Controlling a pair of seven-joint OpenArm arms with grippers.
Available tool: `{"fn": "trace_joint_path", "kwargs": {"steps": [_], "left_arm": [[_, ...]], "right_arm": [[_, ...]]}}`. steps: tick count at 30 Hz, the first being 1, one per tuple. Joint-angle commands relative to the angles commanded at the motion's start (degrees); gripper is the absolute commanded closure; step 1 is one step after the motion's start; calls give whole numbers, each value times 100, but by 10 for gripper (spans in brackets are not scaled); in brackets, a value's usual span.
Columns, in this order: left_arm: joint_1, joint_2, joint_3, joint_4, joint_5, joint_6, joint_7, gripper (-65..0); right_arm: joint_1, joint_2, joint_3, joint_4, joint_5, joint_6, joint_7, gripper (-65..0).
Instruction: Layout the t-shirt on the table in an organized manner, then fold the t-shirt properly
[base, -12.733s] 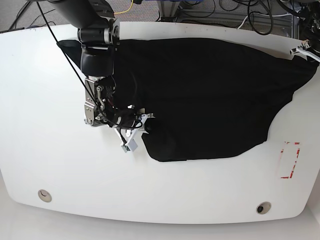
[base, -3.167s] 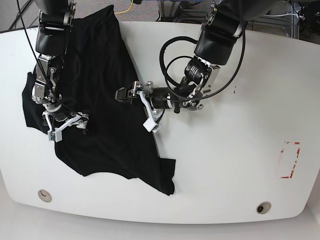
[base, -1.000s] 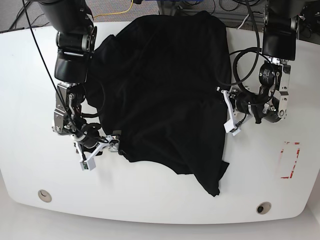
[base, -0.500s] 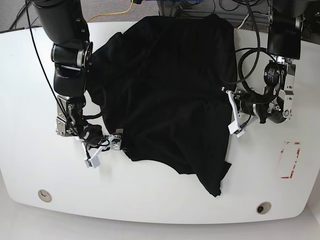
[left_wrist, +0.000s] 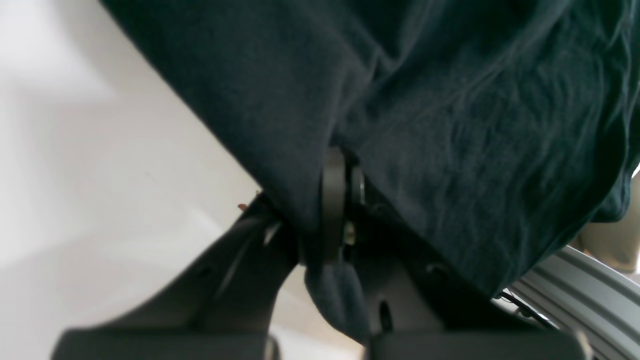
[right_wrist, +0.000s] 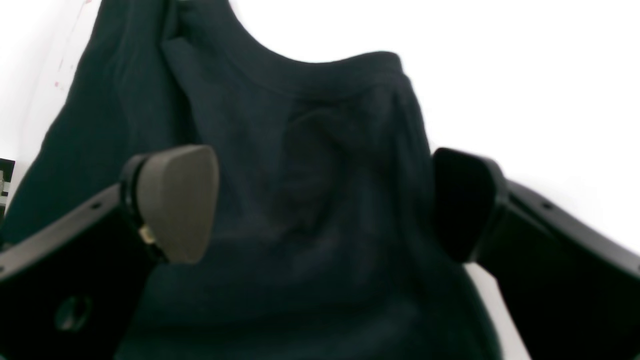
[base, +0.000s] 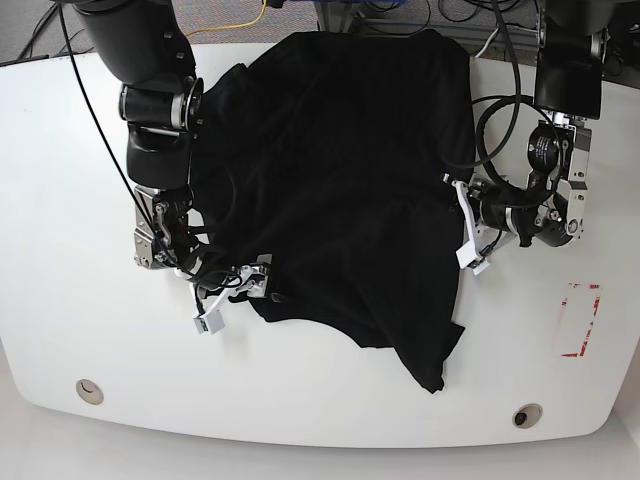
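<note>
Open wide, our right claw (right_wrist: 325, 205) straddles black t-shirt (right_wrist: 300, 150); our left pinches cloth, white table (base: 300, 395) open below.

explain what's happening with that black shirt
A two-armed robot is working on a large black cloth t-shirt, which lies rumpled and unfolded across the smooth white tabletop. Its left gripper has closed on one edge of the shirt, while its right gripper is open over the cloth near the opposite edge.
</note>
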Motion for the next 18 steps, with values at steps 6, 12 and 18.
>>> {"fn": "trace_joint_path", "kwargs": {"steps": [6, 12, 18], "left_arm": [[0, 0, 0, 0, 0, 0, 0, 0], [-18, 0, 0, -18, 0, 0, 0, 0], [-88, 0, 9, -44, 44, 35, -26, 0]], "right_arm": [[18, -53, 0, 9, 0, 0, 0, -385], [18, -35, 0, 35, 0, 0, 0, -30], [9, 185, 18, 44, 9, 0, 0, -2]]}}
